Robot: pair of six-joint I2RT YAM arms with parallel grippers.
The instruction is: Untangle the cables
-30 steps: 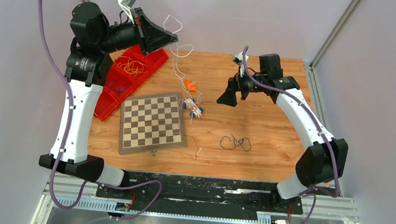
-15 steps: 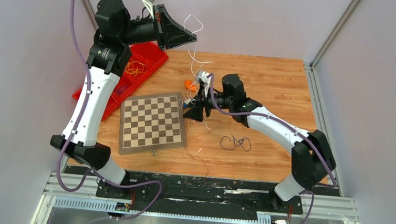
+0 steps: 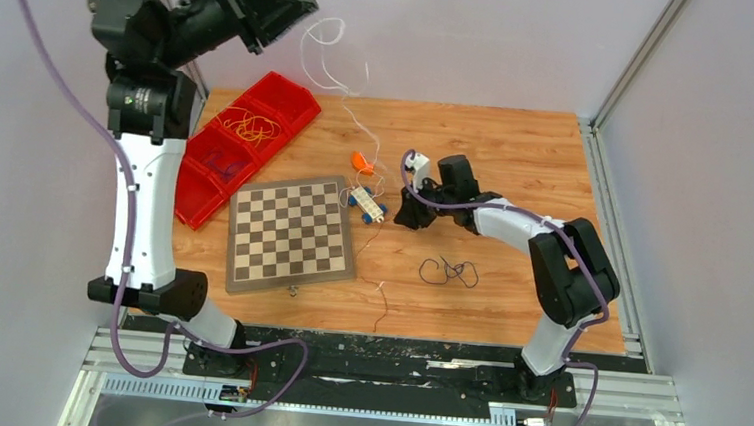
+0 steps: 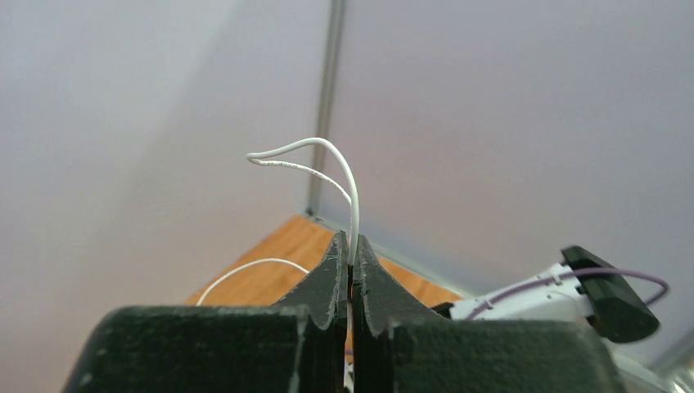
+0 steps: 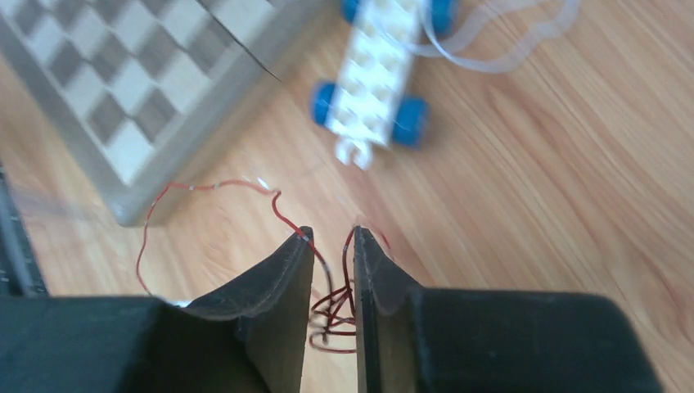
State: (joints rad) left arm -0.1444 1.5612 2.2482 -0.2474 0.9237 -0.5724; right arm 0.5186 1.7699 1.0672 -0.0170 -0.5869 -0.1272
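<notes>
Pale lilac walls close in a wooden worktop (image 3: 518,153), and most of the job sits near its middle. My left gripper (image 4: 349,246) is raised high over the far-left corner, jaws pressed together on the white cable (image 4: 352,196); a short loop arcs above the tips. The rest of the strand runs in a long loose slant from that corner down to the toy car (image 3: 367,203) at mid-table, so its long axis lies from far-left to centre. My right gripper (image 5: 331,237) is low on the wood just right of the car, jaws a narrow slit apart, with a knot of the dark red cable (image 5: 221,183) lying in the gap — not visibly pinched. From there the red strand curls off toward the corner of the chessboard (image 3: 289,234). I would close the right on the red knot and hold it down, then lift the left slowly — too brisk a pull looks likely to drag the car along. A dark cable (image 3: 449,271) lies by itself toward the near-right, and orange strands sit in the red bin (image 3: 204,196).
</notes>
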